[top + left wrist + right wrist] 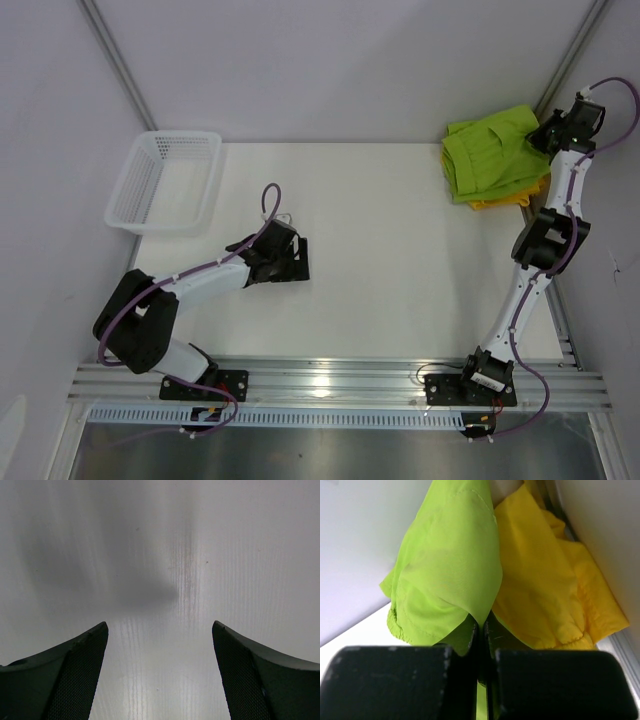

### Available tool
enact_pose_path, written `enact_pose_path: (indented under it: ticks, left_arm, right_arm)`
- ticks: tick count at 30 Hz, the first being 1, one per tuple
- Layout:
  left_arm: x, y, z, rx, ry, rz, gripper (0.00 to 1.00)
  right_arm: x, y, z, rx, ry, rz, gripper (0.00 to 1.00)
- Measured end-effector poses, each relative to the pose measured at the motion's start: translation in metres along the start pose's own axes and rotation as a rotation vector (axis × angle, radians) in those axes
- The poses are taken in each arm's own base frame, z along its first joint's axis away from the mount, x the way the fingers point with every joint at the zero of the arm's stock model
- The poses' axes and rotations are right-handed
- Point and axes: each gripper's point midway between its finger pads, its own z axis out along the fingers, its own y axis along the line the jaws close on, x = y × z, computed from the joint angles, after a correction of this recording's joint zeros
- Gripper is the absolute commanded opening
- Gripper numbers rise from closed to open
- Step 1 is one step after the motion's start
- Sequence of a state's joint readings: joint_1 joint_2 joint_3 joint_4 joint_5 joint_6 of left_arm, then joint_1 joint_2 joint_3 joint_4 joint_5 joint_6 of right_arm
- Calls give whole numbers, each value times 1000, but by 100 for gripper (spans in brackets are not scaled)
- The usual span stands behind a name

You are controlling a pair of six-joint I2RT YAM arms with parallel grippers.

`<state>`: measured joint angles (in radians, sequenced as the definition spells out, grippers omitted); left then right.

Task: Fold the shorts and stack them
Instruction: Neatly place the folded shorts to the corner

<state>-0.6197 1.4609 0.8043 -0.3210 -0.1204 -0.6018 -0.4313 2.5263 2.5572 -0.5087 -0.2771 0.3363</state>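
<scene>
The right gripper (482, 630) is clenched on a fold of the lime green shorts (445, 565), with the thin, smooth cloth pinched between its flat dark pads. Just beyond the claw the green cloth is draped in soft rounded folds, edged by a gathered hem. Immediately to its right, the bright yellow shorts (540, 590) are crumpled against the wall, partly under the green. The left gripper (159, 626) is released, its mesh-textured, wedge-shaped fingers spread above the faintly grained white table (165, 540). A white mesh basket (127, 180) is seen well beyond it, to the left.
</scene>
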Motion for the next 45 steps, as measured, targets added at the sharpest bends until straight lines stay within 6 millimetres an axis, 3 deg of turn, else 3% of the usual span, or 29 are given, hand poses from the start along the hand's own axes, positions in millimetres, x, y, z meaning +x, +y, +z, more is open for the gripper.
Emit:
enact_pose_path:
  ticks: [10, 12, 20, 23, 25, 26, 27, 30, 33, 39, 42, 45]
  left_arm:
    - [3, 1, 2, -7, 11, 2, 87]
    - [4, 2, 3, -10, 15, 3, 87]
    - [6, 3, 7, -18, 27, 5, 87]
    - [7, 3, 6, -17, 28, 5, 87]
    - [7, 3, 6, -14, 30, 5, 87]
    - [7, 2, 6, -12, 31, 5, 87]
    - [7, 2, 6, -10, 33, 5, 87]
    - [8, 1, 6, -6, 35, 5, 87]
    - [8, 1, 6, -3, 37, 5, 87]
    - [8, 1, 6, -2, 37, 4, 87]
    - [8, 1, 6, -2, 37, 4, 87]
    - [7, 0, 4, 2, 30, 3, 87]
  right_arm:
    - [-9, -10, 14, 32, -73, -59, 2]
    - [-8, -13, 22, 27, -90, -81, 8]
    - [23, -40, 49, 98, -79, -145, 12]
    - [37, -51, 54, 131, -59, -152, 18]
    - [42, -55, 56, 139, -50, -158, 35]
    - [43, -57, 57, 141, -48, -161, 48]
    - [44, -58, 57, 144, -48, -165, 68]
    - [45, -59, 58, 150, -46, -167, 81]
    - [45, -54, 57, 145, -44, -165, 84]
    - [34, -47, 35, 180, -34, -156, 84]
    - [6, -34, 7, 193, -80, -162, 85]
    - [-36, -11, -34, 180, -173, -170, 85]
